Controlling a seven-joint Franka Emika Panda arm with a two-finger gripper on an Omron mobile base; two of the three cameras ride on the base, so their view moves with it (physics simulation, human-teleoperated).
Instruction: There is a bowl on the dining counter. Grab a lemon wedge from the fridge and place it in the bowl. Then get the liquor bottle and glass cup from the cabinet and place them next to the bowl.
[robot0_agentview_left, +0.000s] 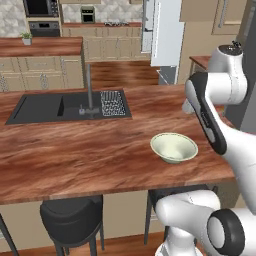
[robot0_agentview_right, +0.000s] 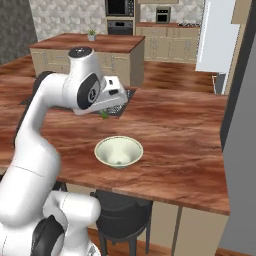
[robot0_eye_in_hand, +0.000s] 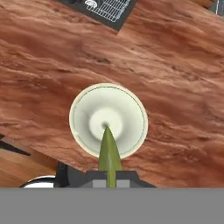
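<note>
Hand (robot0_eye_in_hand: 109, 181) is hovering above the bowl (robot0_eye_in_hand: 108, 120) near the worktop's (robot0_eye_in_hand: 175, 87) front edge, clamped on the lemon wedge (robot0_eye_in_hand: 109, 153), tip pointing at bowl centre; probably best lowering straight down, centred, before releasing, so the wedge isn't bouncing off the rim.

1. The left base view looks forward and down from behind the arm's left side, across the dining counter (robot0_agentview_left: 75, 150) toward the sink (robot0_agentview_left: 45, 107).
2. The right base view faces the same counter from the arm's right — both share the bowl (robot0_agentview_right: 118, 151).
3. The hand view looks steeply down, close above that bowl — with a sink corner at its top edge.
</note>
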